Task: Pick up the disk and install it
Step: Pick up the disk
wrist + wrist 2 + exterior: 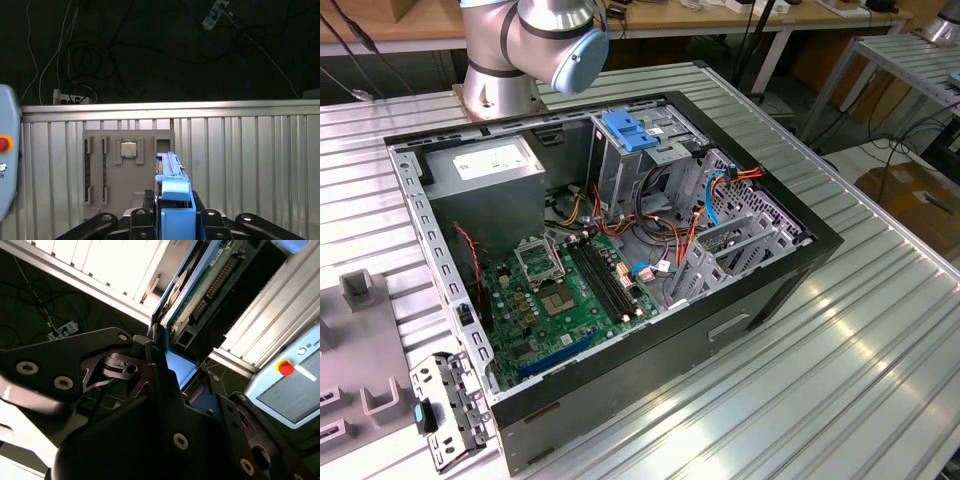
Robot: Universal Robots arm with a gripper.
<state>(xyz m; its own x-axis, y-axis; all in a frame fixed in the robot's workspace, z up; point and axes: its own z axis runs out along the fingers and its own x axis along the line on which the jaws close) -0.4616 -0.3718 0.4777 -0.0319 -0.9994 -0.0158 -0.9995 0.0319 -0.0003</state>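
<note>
Fixture [360, 385]: grey, on the table [880, 330] at the exterior view's lower left
Bracket [448, 410]: metal, at the lower left, just beside the case's corner
Arm [535, 40]: its base stands at the upper left, behind the case
Case [620, 250]: open in mid-frame, green board [570, 295] inside
Cage [625, 170]: grey, blue tab on top, upper centre of the case
Gripper [173, 205]: black fingers [142, 220] pressed on either side of the disk, pinching it
Disk [174, 187]: held edge-on in the gripper in both wrist views, blue rail facing the first wrist camera, with the ribbed table and a chip [129, 149] in a grey fixture beyond it
</note>
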